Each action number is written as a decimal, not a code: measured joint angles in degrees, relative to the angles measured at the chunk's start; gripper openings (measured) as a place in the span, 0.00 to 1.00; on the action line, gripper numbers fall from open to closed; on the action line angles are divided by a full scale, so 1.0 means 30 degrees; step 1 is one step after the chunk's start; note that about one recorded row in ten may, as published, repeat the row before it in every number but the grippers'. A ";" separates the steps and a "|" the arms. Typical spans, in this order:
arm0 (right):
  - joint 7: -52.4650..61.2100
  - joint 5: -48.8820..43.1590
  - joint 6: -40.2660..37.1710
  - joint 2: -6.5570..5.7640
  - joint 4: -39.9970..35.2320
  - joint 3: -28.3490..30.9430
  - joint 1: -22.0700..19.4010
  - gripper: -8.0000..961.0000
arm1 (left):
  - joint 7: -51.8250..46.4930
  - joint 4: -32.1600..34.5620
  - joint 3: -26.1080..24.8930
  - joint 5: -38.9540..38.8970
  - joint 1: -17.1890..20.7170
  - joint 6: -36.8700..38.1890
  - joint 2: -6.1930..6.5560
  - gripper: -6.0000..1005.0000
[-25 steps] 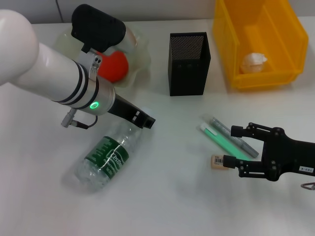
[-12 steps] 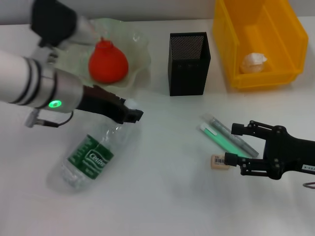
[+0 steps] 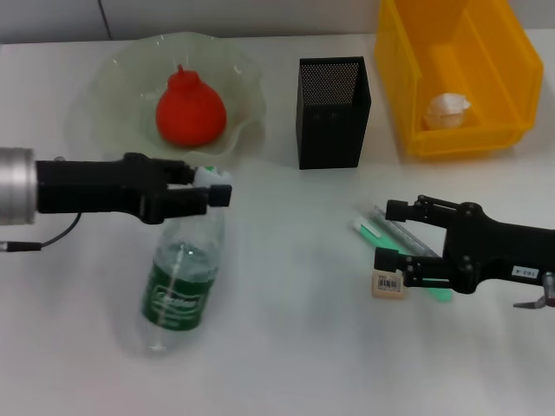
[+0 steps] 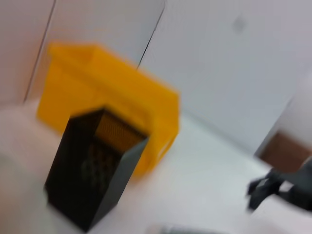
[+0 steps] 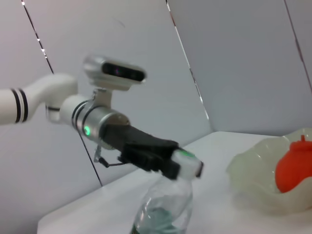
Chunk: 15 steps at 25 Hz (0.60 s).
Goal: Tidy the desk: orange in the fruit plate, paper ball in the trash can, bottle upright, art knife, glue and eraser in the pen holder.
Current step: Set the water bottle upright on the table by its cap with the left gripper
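My left gripper (image 3: 211,187) is shut on the capped neck of the clear bottle (image 3: 180,279), which leans with its base toward the front; the right wrist view shows the gripper (image 5: 181,165) and bottle (image 5: 164,208) too. The orange (image 3: 189,108) lies in the fruit plate (image 3: 120,68). The paper ball (image 3: 447,109) lies in the yellow trash can (image 3: 500,52). My right gripper (image 3: 388,234) is open, its fingers on either side of the green glue stick (image 3: 371,232) and grey art knife (image 3: 406,230). The eraser (image 3: 388,284) lies just in front of it. The pen holder (image 3: 334,111) stands upright.
The pen holder (image 4: 92,181) and trash can (image 4: 109,95) also show in the left wrist view, with my right gripper (image 4: 265,187) farther off. Bare white desk lies in front of both grippers. The fruit plate (image 5: 253,178) holds the orange (image 5: 295,168) behind the bottle.
My left arm swung out to the left and turned the bottle by its neck, its base now nearer the front. My right gripper moved left over the glue stick and art knife.
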 joint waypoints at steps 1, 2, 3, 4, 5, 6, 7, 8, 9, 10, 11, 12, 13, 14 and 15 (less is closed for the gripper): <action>0.0117 0.0000 0.0021 0.0031 -0.0002 0.0000 0.0088 0.88 | 0.0909 -0.0565 -0.0877 -0.0339 0.0037 0.0593 0.0022 0.45; 0.0198 -0.0001 0.0055 0.0050 0.0000 0.0000 0.0150 0.88 | 0.1509 -0.0897 -0.1355 -0.0628 0.0104 0.0980 0.0022 0.45; 0.0251 0.0000 0.0082 0.0062 0.0013 0.0000 0.0201 0.88 | 0.2467 -0.1412 -0.1958 -0.1191 0.0259 0.1532 0.0017 0.45; 0.0338 0.0003 0.0110 0.0075 0.0021 0.0000 0.0249 0.88 | 0.3172 -0.1833 -0.2334 -0.1608 0.0408 0.1890 0.0003 0.45; 0.0447 0.0010 0.0126 0.0084 0.0017 0.0000 0.0281 0.88 | 0.4076 -0.2298 -0.2636 -0.2228 0.0623 0.2277 -0.0043 0.45; 0.0587 0.0024 0.0127 0.0089 -0.0018 0.0001 0.0298 0.88 | 0.5066 -0.2765 -0.2847 -0.2865 0.0861 0.2638 -0.0087 0.45; 0.0734 0.0040 0.0107 0.0095 -0.0065 0.0015 0.0311 0.88 | 0.6260 -0.3325 -0.3036 -0.3608 0.1127 0.3010 -0.0124 0.45; 0.0814 0.0053 0.0074 0.0109 -0.0091 0.0060 0.0319 0.88 | 0.7268 -0.3767 -0.3090 -0.4222 0.1328 0.3248 -0.0142 0.45; 0.0856 0.0071 0.0037 0.0147 -0.0118 0.0135 0.0330 0.88 | 0.8559 -0.4398 -0.3138 -0.4947 0.1589 0.3496 -0.0163 0.45; 0.0891 0.0086 0.0006 0.0192 -0.0140 0.0230 0.0337 0.88 | 0.9942 -0.5143 -0.3157 -0.5731 0.1861 0.3718 -0.0182 0.45; 0.0934 0.0092 -0.0003 0.0248 -0.0157 0.0336 0.0337 0.88 | 1.1621 -0.5984 -0.3171 -0.6581 0.2170 0.3908 -0.0189 0.45; 0.0973 0.0107 -0.0011 0.0298 -0.0180 0.0435 0.0333 0.88 | 1.2664 -0.6538 -0.3179 -0.7081 0.2365 0.4007 -0.0194 0.45; 0.1012 0.0118 -0.0018 0.0331 -0.0200 0.0525 0.0315 0.88 | 1.4156 -0.7326 -0.3191 -0.7767 0.2656 0.4128 -0.0193 0.45; 0.1030 0.0125 -0.0025 0.0349 -0.0200 0.0589 0.0285 0.88 | 1.5297 -0.7922 -0.3201 -0.8327 0.2846 0.4210 -0.0195 0.45; 0.1032 0.0134 -0.0030 0.0374 -0.0200 0.0637 0.0257 0.88 | 1.6432 -0.8596 -0.3206 -0.8877 0.3078 0.4276 -0.0204 0.45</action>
